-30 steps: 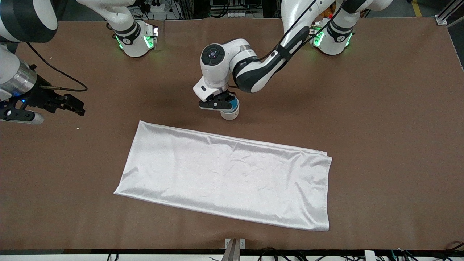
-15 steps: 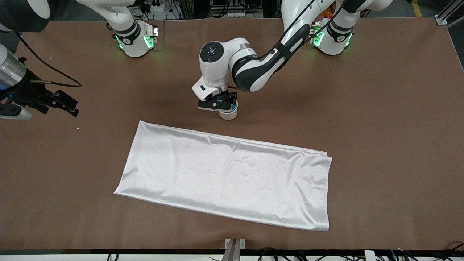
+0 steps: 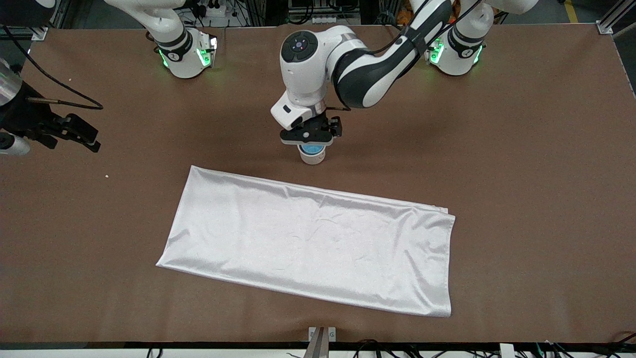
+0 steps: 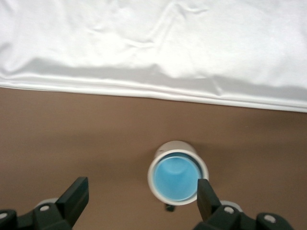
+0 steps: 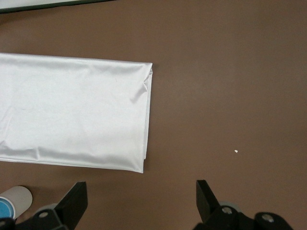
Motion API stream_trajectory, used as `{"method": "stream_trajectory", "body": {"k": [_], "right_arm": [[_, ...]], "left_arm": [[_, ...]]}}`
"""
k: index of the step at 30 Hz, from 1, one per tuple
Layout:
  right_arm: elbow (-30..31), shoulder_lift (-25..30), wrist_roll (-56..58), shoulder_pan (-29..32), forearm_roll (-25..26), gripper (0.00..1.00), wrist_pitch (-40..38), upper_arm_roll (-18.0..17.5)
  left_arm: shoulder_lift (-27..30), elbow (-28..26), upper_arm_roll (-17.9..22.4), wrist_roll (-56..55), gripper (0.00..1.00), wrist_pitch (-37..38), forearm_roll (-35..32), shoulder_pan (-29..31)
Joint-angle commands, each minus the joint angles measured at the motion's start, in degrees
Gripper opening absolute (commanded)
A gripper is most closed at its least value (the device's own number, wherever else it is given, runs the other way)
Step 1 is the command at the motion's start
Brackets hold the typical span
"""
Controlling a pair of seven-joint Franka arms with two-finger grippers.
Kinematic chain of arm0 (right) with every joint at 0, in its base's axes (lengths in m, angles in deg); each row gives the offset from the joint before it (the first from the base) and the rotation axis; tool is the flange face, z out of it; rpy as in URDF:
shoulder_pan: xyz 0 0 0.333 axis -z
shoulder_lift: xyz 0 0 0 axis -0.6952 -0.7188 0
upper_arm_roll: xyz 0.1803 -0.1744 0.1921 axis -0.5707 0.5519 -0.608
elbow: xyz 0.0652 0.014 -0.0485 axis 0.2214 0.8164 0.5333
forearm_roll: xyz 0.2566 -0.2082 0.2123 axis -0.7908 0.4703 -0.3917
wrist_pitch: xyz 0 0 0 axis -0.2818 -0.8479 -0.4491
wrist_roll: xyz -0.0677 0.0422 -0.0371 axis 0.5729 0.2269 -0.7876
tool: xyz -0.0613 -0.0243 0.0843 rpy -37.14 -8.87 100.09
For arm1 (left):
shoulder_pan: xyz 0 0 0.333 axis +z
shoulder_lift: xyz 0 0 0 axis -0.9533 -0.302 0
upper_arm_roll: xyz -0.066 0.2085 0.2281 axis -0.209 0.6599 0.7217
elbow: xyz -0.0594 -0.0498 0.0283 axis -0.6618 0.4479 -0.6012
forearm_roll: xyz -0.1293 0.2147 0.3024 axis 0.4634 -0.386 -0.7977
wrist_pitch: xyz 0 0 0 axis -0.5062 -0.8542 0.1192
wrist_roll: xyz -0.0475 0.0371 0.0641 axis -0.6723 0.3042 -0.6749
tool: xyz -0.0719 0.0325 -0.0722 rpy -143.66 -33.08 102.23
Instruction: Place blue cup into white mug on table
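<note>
White mug (image 3: 313, 157) partly hidden under left hand (image 3: 311, 137); handle barely visible.

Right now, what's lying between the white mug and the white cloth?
Nothing: only bare table separates the white mug from the white cloth, clearest in the left wrist view.

The front view looks steeply down from high across the table (image 3: 521, 149), facing the robot bases along its top edge and taking in the whole tabletop. The left wrist view looks straight down from close above the white mug (image 4: 178, 172) holding the blue cup (image 4: 175, 178), with the white cloth (image 4: 153, 43) edge beside it. The right wrist view looks down from higher over the right arm's end, sharing the cloth, mug and cup.
</note>
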Motion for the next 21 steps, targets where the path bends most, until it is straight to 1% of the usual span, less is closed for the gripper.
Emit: {"method": "stream_trajectory", "body": {"k": [1,6,12,17,21], "right_arm": [[-1.5,0.0,0.7,0.2,-0.9,1.0,-1.9,-0.1],[-1.5,0.0,0.7,0.1,-0.9,1.0,-2.4,-0.1],[-1.4,0.0,0.7,0.1,-0.9,1.0,-2.8,-0.1],[-1.4,-0.1,0.8,0.1,-0.9,1.0,-2.9,-0.1],[-1.2,-0.1,0.8,0.1,-0.9,1.0,-2.9,-0.1]], "left_arm": [[7.3,-4.9,2.2,3.8,1.0,2.7,-0.1,1.0],[12.0,-6.9,6.5,6.1,1.0,2.7,7.4,1.0],[19.3,-12.8,10.6,12.7,1.0,2.7,9.1,1.0],[24.6,-16.2,15.2,16.9,1.0,2.8,13.5,1.0],[29.2,-19.6,18.0,19.0,1.0,3.3,13.8,1.0]]}}
